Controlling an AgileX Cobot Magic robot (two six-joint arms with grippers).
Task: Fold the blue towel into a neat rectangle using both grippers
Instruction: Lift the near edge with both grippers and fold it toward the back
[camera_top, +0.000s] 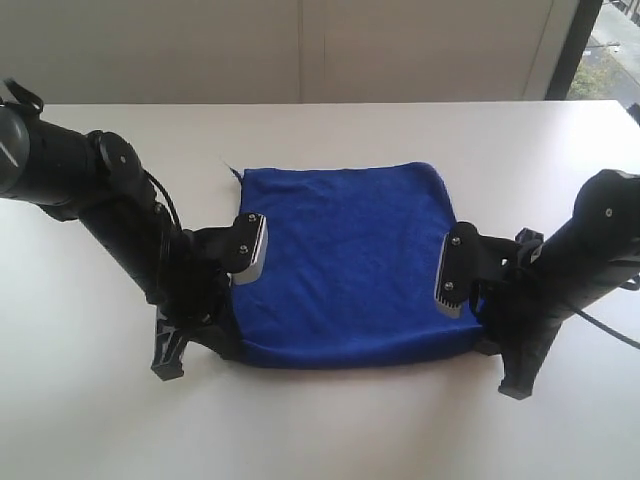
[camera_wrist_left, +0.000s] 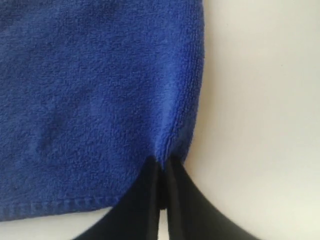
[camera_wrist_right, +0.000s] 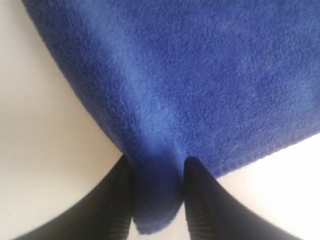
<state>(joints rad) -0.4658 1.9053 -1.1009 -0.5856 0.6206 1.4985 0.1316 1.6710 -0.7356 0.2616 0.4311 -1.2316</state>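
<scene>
White worktop (camera_top: 330, 430), blue towel (camera_top: 345, 265) spread out with its near edge lifted.
Edge pinched tight in the left tool (camera_wrist_left: 162, 162); the right tool (camera_wrist_right: 158, 167) grips a thicker fold.

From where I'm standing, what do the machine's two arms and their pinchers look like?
The left arm and right arm are thick black tubes with round joints. Each wrist carries a silver-grey box. Thin black cables trail beside them. The left gripper and right gripper end in slim, tapered black fingers.
</scene>
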